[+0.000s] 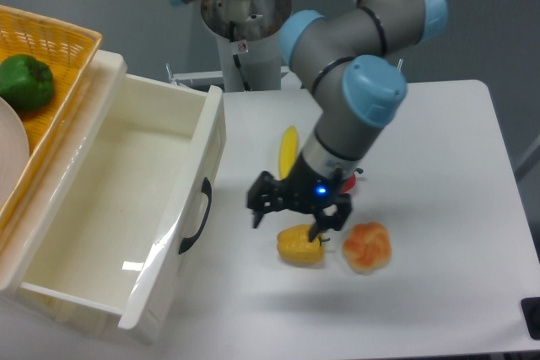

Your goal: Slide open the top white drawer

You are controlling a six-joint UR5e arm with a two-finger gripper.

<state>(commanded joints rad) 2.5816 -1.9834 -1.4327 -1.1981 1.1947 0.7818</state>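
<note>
The top white drawer [101, 208] stands pulled far out at the left, its plain white inside showing and nothing in it. Its curved black handle [196, 217] sits on the front panel facing the table. My gripper [289, 218] hangs open and holds nothing, well to the right of the handle and apart from it, high above a yellow pepper [300, 244]. The lower drawer front is out of view.
An orange-brown bread roll lies right of the yellow pepper. A red pepper [350, 180] is mostly hidden behind my arm. A long yellow banana [288, 149] lies on the white table [439, 141]. A yellow wicker basket [52, 46] with a green pepper [25, 82] sits on the cabinet top.
</note>
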